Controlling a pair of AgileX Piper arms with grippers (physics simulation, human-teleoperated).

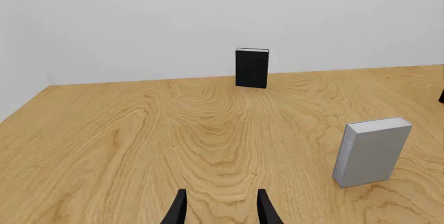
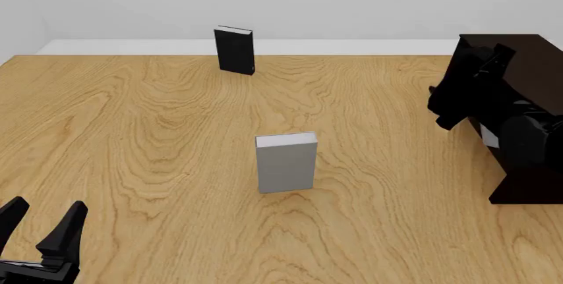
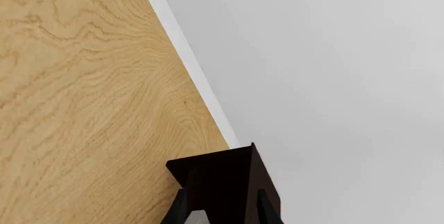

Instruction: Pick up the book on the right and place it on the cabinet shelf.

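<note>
Right gripper (image 2: 457, 103) is up at the dark cabinet (image 2: 528, 66) on the table's (image 2: 176, 132) right edge. In the right wrist view its 2 fingers (image 3: 265, 211) straddle the cabinet's corner, with a sliver of pale grey between them, probably the book (image 3: 197, 218), but whether it's gripped I can't tell. Left gripper (image 2: 39, 228) hangs low at the near left, jaws spread, holding nothing. The twin grey book (image 2: 286, 162) stands upright mid-table, the black book (image 2: 235, 50) upright at the far edge.

Grey book (image 2: 489, 138) mostly hidden at dark cabinet (image 2: 536, 66).
</note>
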